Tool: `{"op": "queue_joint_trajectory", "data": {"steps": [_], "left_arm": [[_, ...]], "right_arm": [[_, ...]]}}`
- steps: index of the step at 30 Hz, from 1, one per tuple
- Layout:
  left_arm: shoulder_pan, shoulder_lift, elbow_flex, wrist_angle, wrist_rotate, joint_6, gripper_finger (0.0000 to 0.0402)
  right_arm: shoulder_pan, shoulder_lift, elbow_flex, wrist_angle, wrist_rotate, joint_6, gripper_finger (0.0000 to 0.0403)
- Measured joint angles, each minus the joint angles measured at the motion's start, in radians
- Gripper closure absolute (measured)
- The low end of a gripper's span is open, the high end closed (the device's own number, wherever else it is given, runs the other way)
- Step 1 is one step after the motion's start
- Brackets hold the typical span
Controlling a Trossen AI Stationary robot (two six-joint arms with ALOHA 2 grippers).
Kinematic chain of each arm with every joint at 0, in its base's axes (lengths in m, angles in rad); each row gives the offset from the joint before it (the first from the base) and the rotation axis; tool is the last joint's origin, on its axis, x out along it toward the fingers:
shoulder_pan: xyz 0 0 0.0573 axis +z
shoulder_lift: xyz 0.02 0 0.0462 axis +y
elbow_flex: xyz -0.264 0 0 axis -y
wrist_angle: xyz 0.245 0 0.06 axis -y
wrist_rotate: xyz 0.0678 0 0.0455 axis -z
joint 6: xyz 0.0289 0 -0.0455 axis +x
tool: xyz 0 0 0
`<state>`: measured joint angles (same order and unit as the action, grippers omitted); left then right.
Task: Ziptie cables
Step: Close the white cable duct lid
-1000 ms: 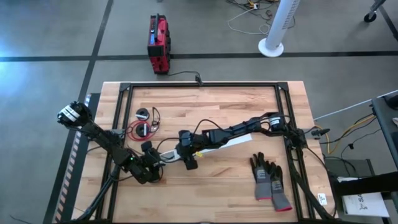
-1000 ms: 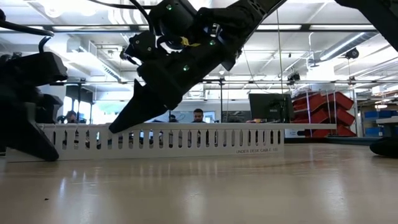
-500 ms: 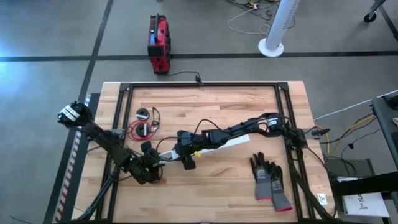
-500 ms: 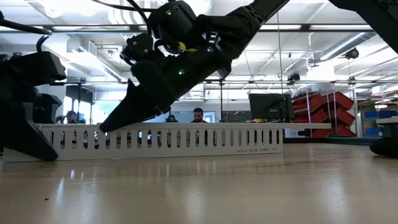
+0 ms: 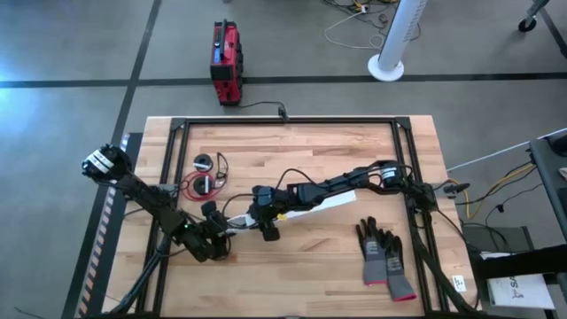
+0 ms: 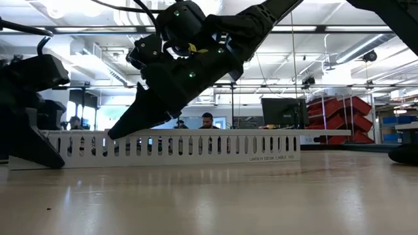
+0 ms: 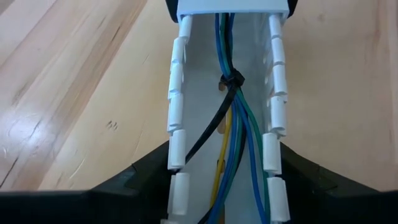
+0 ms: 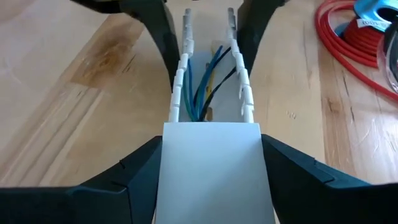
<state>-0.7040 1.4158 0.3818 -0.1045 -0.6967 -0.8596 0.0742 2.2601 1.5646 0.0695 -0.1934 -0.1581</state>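
Left gripper (image 5: 215, 232): we see it clamping the white slotted strip (image 7: 180, 118), steadying it.
Right gripper (image 5: 266, 223): straddles the strip at frame centre; grip unclear.
Cables (image 7: 233, 118): lie inside, already tied.

White slotted strip (image 7: 179, 134); blue, green, black cables (image 7: 239, 134).

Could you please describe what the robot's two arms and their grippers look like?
Both arms are dark, jointed links with thin black cables along them. The left arm has a black-and-white banded joint at its base. The right gripper is black, with small green lights, a yellow mark and long tapered fingers. The left gripper is equally dark.
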Motion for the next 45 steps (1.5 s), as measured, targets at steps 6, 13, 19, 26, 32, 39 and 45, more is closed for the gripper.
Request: {"op": "queue_joint_trajectory", "data": {"steps": [6,13,19,26,32,39,45], "left_arm": [[0.002,0.003,-0.007,0.081,-0.021,0.070,0.0193],[0.011,0.003,-0.007,0.094,-0.045,0.099,0.0193],[0.014,0.003,-0.007,0.112,-0.045,0.107,0.0193],[0.015,0.001,-0.032,0.131,-0.055,0.102,0.0193],[0.018,0.001,-0.036,0.148,-0.060,0.110,0.0193],[0.018,0.001,-0.036,0.154,-0.053,0.106,0.0193],[0.024,0.001,-0.036,0.165,-0.046,0.116,0.0194]], "right_arm": [[-0.001,0.002,-0.003,0.044,0.013,0.036,0.0180],[0.000,0.003,-0.005,0.069,0.012,0.028,0.0184],[-0.004,0.003,-0.005,0.060,-0.055,-0.006,0.0179],[-0.002,0.003,-0.002,0.039,-0.006,-0.011,0.0183],[-0.018,0.002,-0.002,0.040,0.059,0.065,0.0176],[-0.044,0.002,-0.003,0.032,0.057,0.126,0.0183],[-0.046,0.001,-0.004,0.043,-0.007,0.103,0.0176]]}}
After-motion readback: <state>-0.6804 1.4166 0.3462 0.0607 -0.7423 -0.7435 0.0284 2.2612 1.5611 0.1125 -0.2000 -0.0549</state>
